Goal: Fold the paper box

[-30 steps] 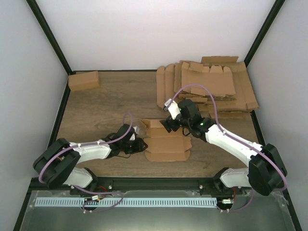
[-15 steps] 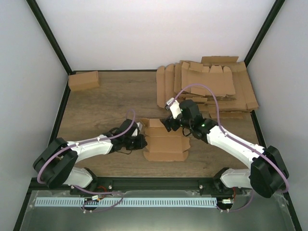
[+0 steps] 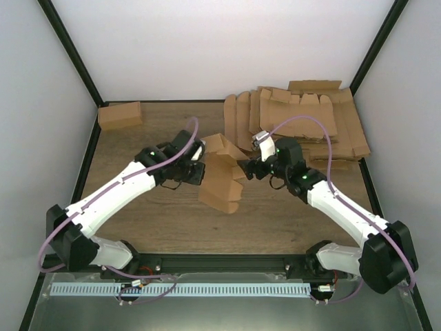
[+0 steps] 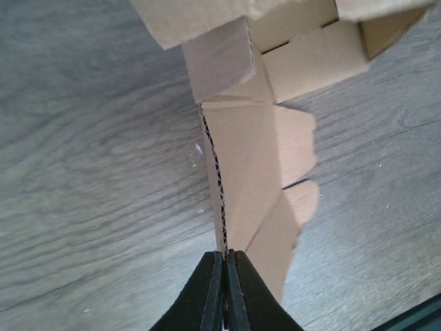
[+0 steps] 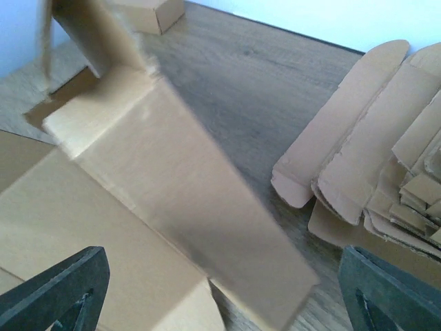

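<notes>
Your left gripper (image 4: 224, 262) is pinched shut on one edge of the paper box (image 3: 220, 183). It holds the box up over the middle of the table (image 3: 138, 207) so it hangs free. Your right gripper (image 3: 246, 169) is wide open just to its right, holding nothing, ready to fold.

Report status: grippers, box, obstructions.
Left gripper shut on box edge. Right gripper open, near box. Box tilted up. Sheet pile behind, not blocking.
</notes>
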You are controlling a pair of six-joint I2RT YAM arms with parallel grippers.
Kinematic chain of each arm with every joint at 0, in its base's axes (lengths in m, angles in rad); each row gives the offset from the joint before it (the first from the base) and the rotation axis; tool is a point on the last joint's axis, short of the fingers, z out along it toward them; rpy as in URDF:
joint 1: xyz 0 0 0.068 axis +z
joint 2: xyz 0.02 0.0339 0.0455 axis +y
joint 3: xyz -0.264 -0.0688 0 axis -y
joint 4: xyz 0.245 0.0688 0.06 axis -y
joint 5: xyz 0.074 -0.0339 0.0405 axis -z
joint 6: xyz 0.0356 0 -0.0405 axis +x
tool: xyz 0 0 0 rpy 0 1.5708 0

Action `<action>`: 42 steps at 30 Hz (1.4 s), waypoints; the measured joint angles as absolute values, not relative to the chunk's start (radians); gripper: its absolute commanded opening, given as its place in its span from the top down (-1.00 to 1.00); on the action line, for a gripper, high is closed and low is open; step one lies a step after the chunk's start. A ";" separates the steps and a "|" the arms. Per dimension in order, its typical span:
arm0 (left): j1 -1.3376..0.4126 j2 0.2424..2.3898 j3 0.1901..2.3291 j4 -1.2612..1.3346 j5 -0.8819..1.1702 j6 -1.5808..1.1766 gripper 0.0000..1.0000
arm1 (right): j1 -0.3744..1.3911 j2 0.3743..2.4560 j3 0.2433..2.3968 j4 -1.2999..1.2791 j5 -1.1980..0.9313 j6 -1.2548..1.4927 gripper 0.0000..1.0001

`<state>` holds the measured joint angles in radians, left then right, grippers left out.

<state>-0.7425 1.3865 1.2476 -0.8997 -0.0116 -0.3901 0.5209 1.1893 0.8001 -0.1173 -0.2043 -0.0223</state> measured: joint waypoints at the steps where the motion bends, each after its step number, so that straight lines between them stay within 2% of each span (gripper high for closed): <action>1: -0.743 1.386 1.287 -0.947 -0.029 -0.373 0.92 | 0.506 1.184 0.800 -0.111 -0.226 -0.012 -0.88; 11: -0.743 1.439 1.617 -1.200 -0.096 -0.256 0.92 | 0.475 1.153 0.800 -0.072 -0.379 0.025 -0.88; 16: -0.743 1.488 1.624 -1.250 -0.092 -0.231 0.92 | 0.460 1.136 0.783 -0.045 -0.403 0.043 -0.83; 21: -0.741 1.519 1.626 -1.259 -0.041 -0.228 0.92 | 0.459 1.114 0.717 0.019 -0.417 0.044 -0.61; 30: -0.716 1.529 1.633 -1.243 0.054 -0.227 0.92 | 0.459 1.100 0.652 0.123 -0.414 0.027 -0.61; 36: -0.618 1.538 1.633 -1.215 0.155 -0.212 0.92 | 0.459 1.069 0.638 0.158 -0.427 0.012 -0.62; 42: -0.599 1.555 1.626 -1.196 0.205 -0.186 0.92 | 0.459 1.081 0.636 0.155 -0.418 0.008 -0.61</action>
